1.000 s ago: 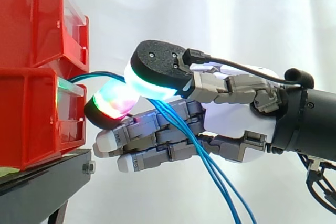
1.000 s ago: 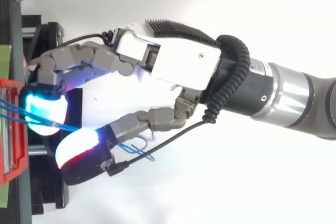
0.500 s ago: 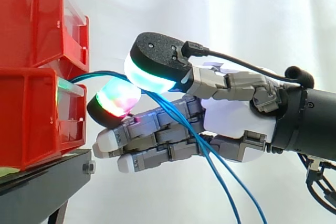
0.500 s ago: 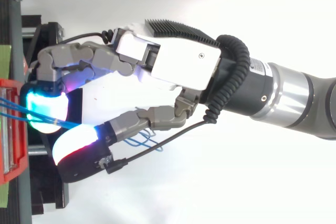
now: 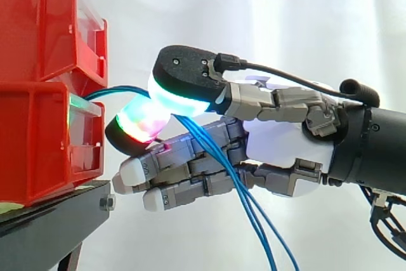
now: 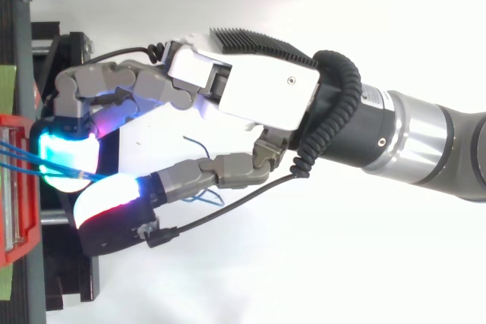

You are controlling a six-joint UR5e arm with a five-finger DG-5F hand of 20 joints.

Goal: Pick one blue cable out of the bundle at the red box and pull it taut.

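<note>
A bundle of thin blue cables (image 5: 198,135) comes out of the lower red box (image 5: 38,144), arcs to the right and then hangs down past the bottom edge. My hand (image 5: 288,147) reaches in from the right, level with the box front. Its thumb pad (image 5: 181,93), glowing cyan and white, presses down against a finger pad (image 5: 141,124) glowing red and green, and the cables run between the two. I cannot tell how many strands are pinched. The other fingers lie straight below. From above, the hand (image 6: 262,92) has its two glowing pads meeting just right of the red box (image 6: 9,123).
A second red bin (image 5: 38,23) is stacked on the lower one, both on a black stand (image 5: 51,226). A white curtain hangs behind. Loose loops of blue cable (image 6: 203,196) show under the hand from above.
The thumb pad has stayed down on the finger pad over the cables. The hanging strands have swung back to the left.
</note>
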